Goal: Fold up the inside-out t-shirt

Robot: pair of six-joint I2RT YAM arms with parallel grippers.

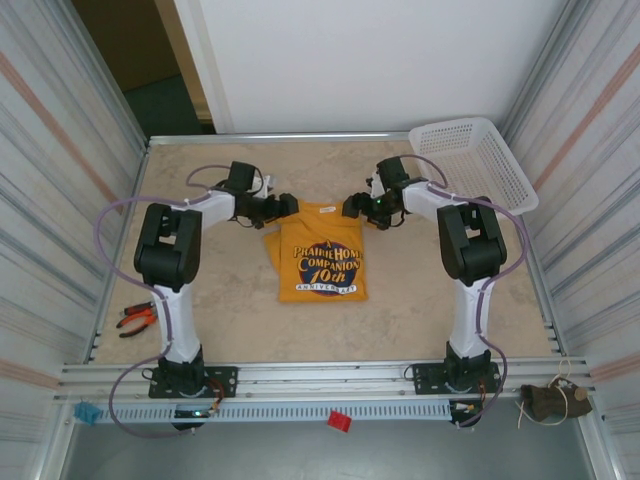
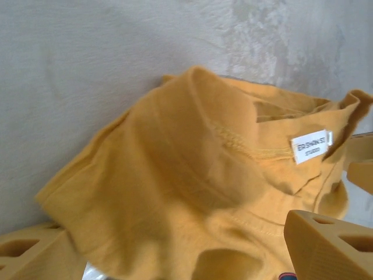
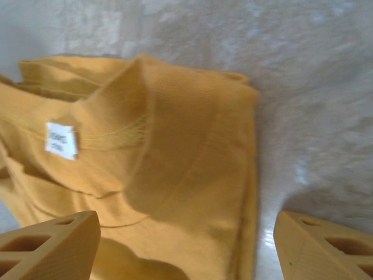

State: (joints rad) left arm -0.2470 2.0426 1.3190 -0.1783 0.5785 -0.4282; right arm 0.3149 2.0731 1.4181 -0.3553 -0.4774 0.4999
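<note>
Folded shirt (image 1: 322,258) in the middle of the desk (image 1: 200,290), print side up

The shirt lies as a neat rectangle, its dark lettering facing up. The left tool (image 1: 285,206) and right tool (image 1: 352,207) hang at its far edge, one at each corner, both with fingers spread wide apart and clamping nothing. Both wrist views look down on the collar fold with its white label (image 2: 310,146)
</note>
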